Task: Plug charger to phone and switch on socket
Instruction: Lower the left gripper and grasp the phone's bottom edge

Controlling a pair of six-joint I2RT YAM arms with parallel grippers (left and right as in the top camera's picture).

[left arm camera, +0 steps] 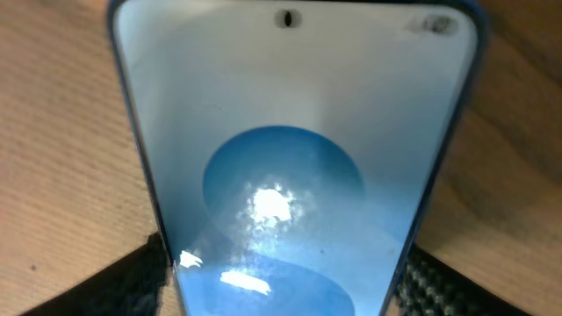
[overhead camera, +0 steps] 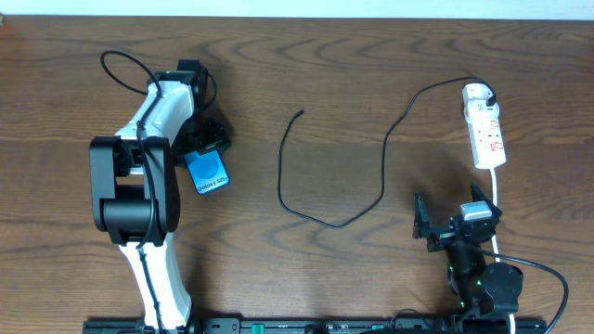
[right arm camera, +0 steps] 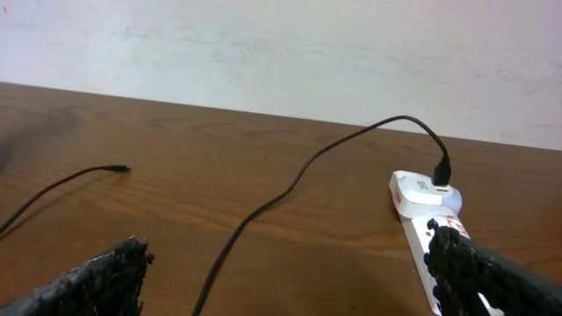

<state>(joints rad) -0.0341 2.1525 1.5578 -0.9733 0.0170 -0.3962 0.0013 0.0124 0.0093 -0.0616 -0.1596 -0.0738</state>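
Phone lies on table, left side, btwn fingers of left gripper — gripped or just flanked, can't tell. Slim, slick glass: take the long edges. Right gripper wide open — empty.

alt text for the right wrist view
A white power strip lies on a brown wooden table, a thin black cable plugged into its far end, the free plug loose at left. The open right claw frames the bottom corners with its fingers.

You have a dark brown wood-grain table, and a plain off-white wall rises behind its far edge.
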